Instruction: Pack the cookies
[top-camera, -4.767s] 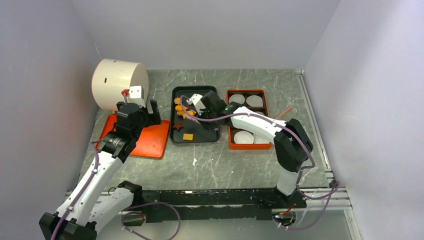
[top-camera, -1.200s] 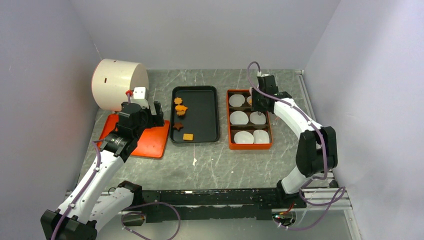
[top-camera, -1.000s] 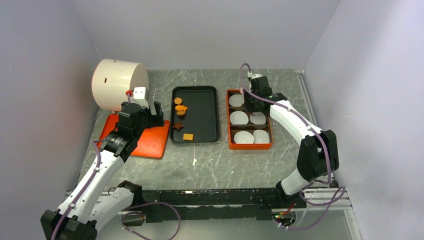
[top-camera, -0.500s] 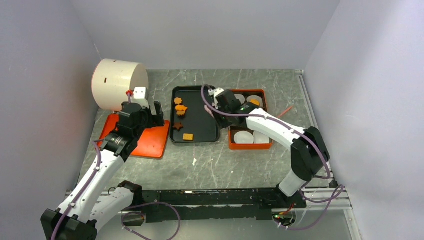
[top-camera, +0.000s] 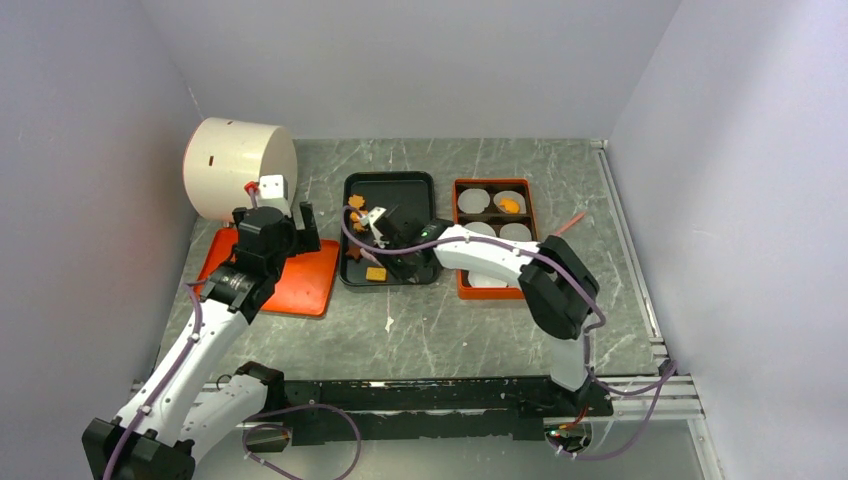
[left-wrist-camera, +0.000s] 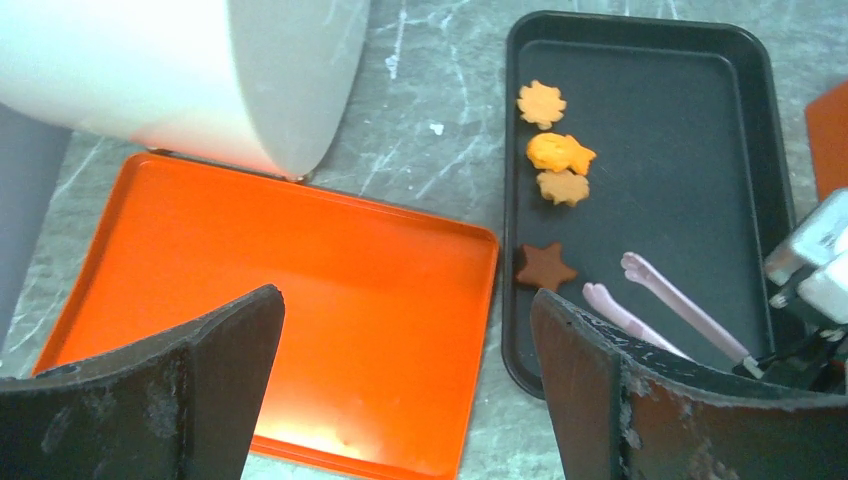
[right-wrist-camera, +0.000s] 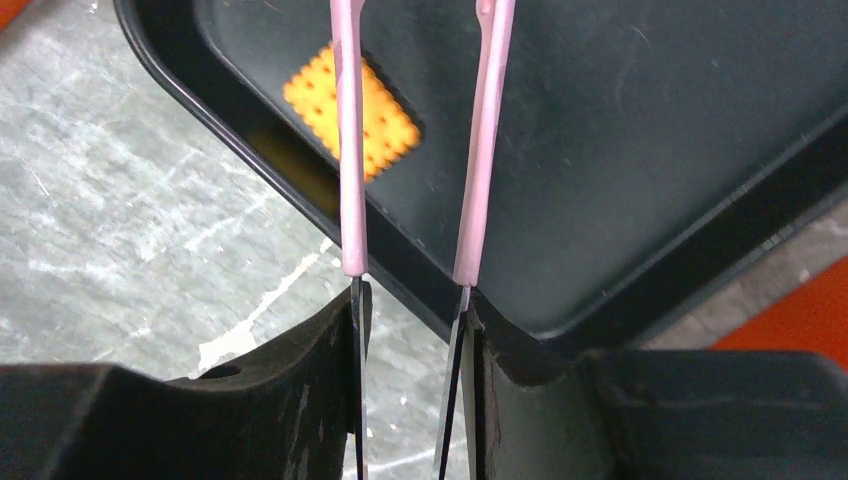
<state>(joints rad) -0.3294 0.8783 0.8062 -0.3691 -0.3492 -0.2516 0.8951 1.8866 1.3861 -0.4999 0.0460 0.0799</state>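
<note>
Several cookies lie in the black tray (top-camera: 392, 178): three orange ones (left-wrist-camera: 559, 153) at its far left, a dark brown star (left-wrist-camera: 545, 267) and an orange square (right-wrist-camera: 350, 110) near its front. One orange cookie (top-camera: 509, 206) sits in a white cup of the orange box (top-camera: 497, 293). My right gripper (top-camera: 397, 240) is shut on pink-tipped tweezers (left-wrist-camera: 668, 303), also seen in the right wrist view (right-wrist-camera: 350, 150). Their tips stand apart and empty beside the brown star. My left gripper (left-wrist-camera: 400, 310) is open and empty above the orange lid (left-wrist-camera: 270, 300).
A large white cylinder (top-camera: 238, 168) lies on its side at the back left, touching the orange lid's far edge. The orange box holds several white paper cups (top-camera: 478, 198). A thin stick (top-camera: 573, 222) lies right of the box. Grey walls close in on three sides.
My right arm swung left from the orange box to the front of the black tray. An orange cookie now lies in the box's back right cup. The left arm barely moved.
</note>
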